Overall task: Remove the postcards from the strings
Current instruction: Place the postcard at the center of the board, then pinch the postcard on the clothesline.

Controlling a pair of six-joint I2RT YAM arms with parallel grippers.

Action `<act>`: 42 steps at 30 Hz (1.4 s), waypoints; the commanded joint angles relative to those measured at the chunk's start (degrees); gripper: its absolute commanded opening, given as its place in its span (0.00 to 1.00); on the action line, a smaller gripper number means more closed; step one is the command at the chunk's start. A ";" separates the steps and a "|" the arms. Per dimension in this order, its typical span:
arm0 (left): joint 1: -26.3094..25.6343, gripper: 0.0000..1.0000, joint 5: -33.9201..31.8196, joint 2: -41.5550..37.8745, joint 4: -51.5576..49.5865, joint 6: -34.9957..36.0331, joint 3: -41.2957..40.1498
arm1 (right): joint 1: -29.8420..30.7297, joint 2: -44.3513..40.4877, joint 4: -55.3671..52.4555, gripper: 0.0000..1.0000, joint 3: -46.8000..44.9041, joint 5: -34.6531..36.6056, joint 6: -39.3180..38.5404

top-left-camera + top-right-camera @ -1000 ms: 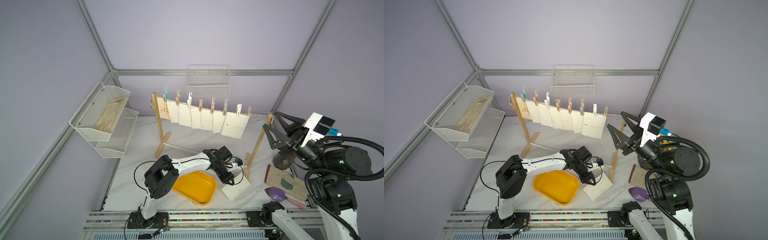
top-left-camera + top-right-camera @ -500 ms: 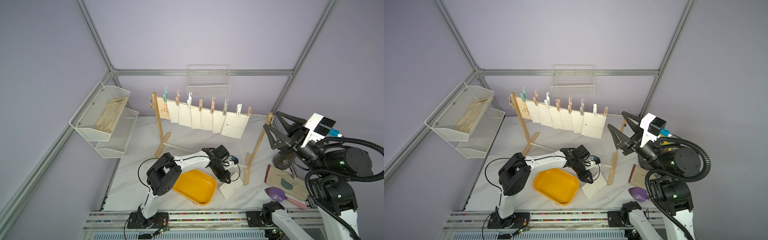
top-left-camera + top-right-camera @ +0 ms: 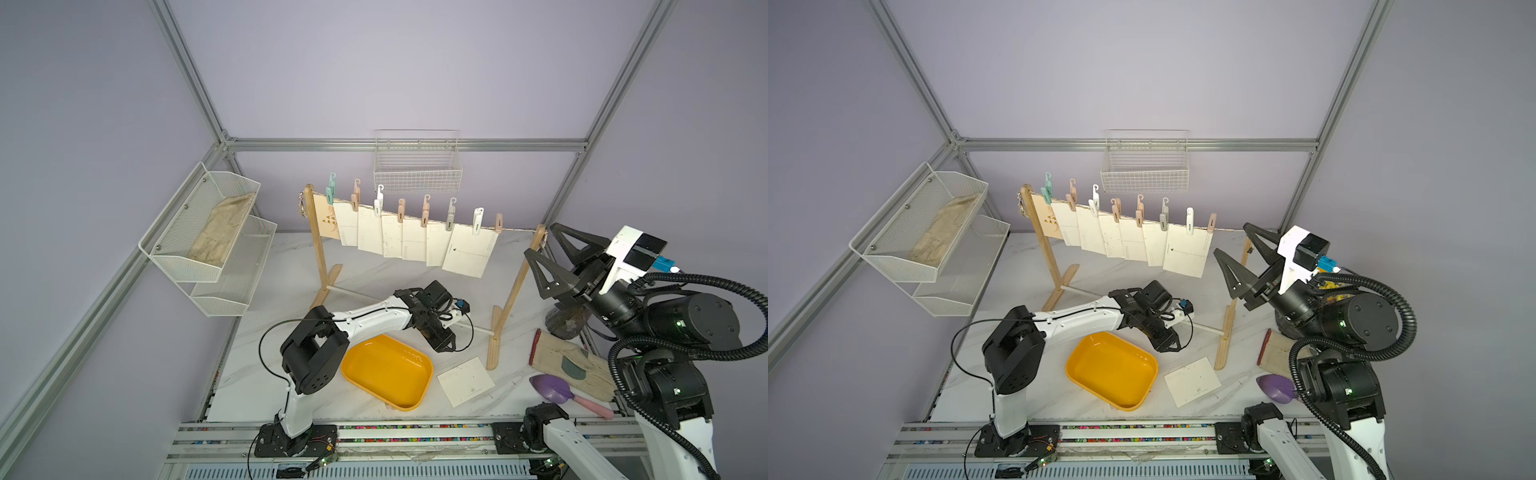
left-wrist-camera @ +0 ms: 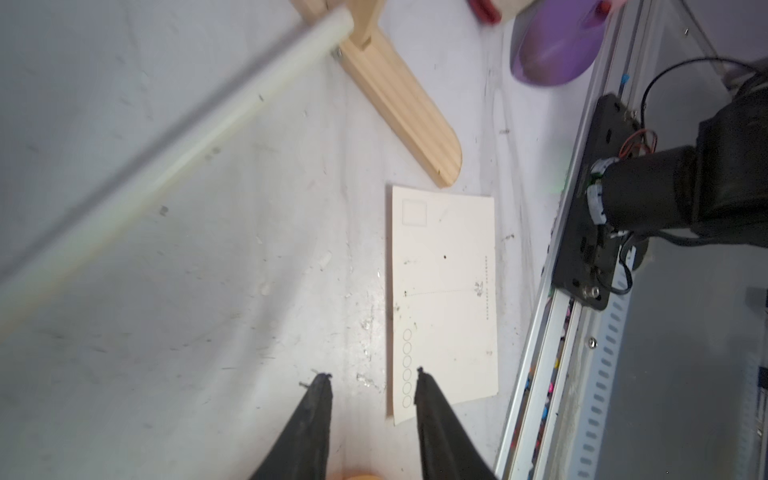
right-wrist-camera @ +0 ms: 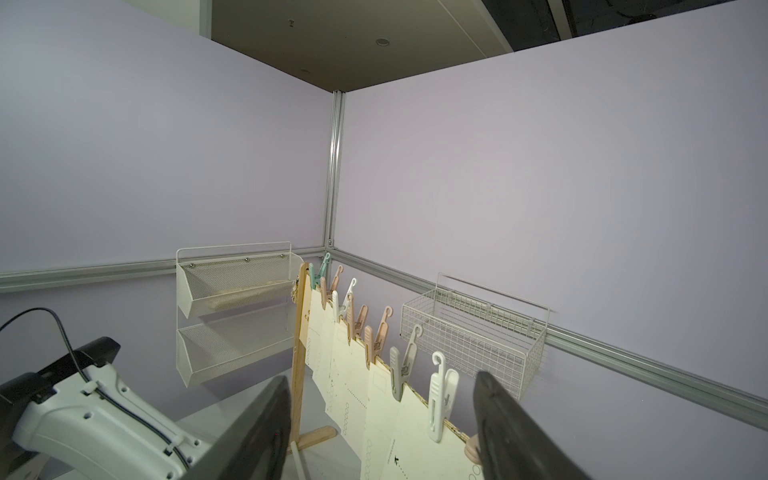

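One cream-white rectangular postcard [image 3: 465, 381] lies freed on the marble table [image 3: 374, 282] near the parted, empty left claw [image 4: 371, 374]; next, the same left claw must pull another.

Both top views look down on my whole table [image 3: 374, 272]; left wrist faces it closely, right wrist the postcards [image 5: 353, 382].
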 commanded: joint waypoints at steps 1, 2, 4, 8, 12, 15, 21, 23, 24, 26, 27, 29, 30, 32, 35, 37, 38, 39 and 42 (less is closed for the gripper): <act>1.15 0.47 -2.61 -12.29 9.36 3.97 -5.37 | -0.19 0.80 -0.67 0.71 -0.64 0.09 0.22; 1.36 0.51 -2.57 -15.69 12.26 4.90 -7.75 | -0.21 1.27 -0.42 0.71 -0.42 -0.42 0.66; 1.78 0.57 -4.92 -22.35 18.49 4.77 -12.65 | -0.19 2.58 -0.04 0.71 0.03 -1.81 1.56; 2.48 0.65 -9.23 -37.06 35.27 4.76 -24.81 | -0.19 5.27 1.05 0.72 1.71 -4.31 3.24; 3.89 0.72 -10.56 -44.07 43.94 4.77 -29.25 | -0.19 6.61 1.70 0.72 2.30 -4.67 3.75; 6.16 0.74 -8.30 -43.66 46.09 3.93 -27.96 | -0.23 7.18 2.91 0.72 2.35 -5.54 4.49; 11.80 0.75 0.68 -36.54 51.64 -1.85 -22.53 | -0.19 7.94 5.26 0.74 3.17 -6.52 6.31; 12.24 0.74 4.35 -33.41 51.72 -2.19 -19.32 | -0.21 8.20 5.29 0.75 3.98 -6.86 6.37; 12.31 0.73 6.20 -32.29 51.24 -2.03 -17.85 | -0.19 8.21 5.31 0.75 4.19 -6.88 6.31; 12.24 0.72 9.96 -29.37 49.49 -1.60 -14.24 | -0.19 8.36 5.31 0.75 4.54 -6.88 6.09; 12.25 0.71 11.10 -28.40 48.76 -1.34 -12.86 | -0.20 8.47 5.23 0.76 4.72 -6.80 5.99; 12.24 0.67 11.77 -26.90 48.52 -1.22 -11.39 | -0.19 8.51 5.31 0.76 4.90 -6.79 5.87; 12.24 0.65 11.74 -26.59 48.59 -1.19 -11.19 | -0.20 8.58 5.31 0.76 4.90 -6.79 5.80; 12.24 0.63 11.63 -26.42 49.48 -1.38 -11.42 | -0.23 8.64 5.03 0.76 5.16 -6.66 5.51; 12.24 0.60 11.63 -26.39 49.96 -1.40 -11.06 | -0.19 8.82 4.91 0.77 5.24 -6.53 5.22; 12.26 0.60 11.98 -23.53 50.16 -1.66 -10.28 | -0.19 9.04 5.33 0.77 5.24 -6.70 5.43; 12.20 0.60 11.94 -22.94 50.16 -1.79 -9.90 | -0.19 9.13 5.45 0.77 5.25 -6.78 5.55; 12.25 0.60 11.85 -22.26 50.34 -1.99 -9.57 | -0.18 9.33 5.49 0.77 5.33 -6.79 5.59; 12.24 0.58 10.95 -20.40 50.53 -2.19 -8.39 | -0.23 9.74 5.42 0.77 5.94 -6.88 5.56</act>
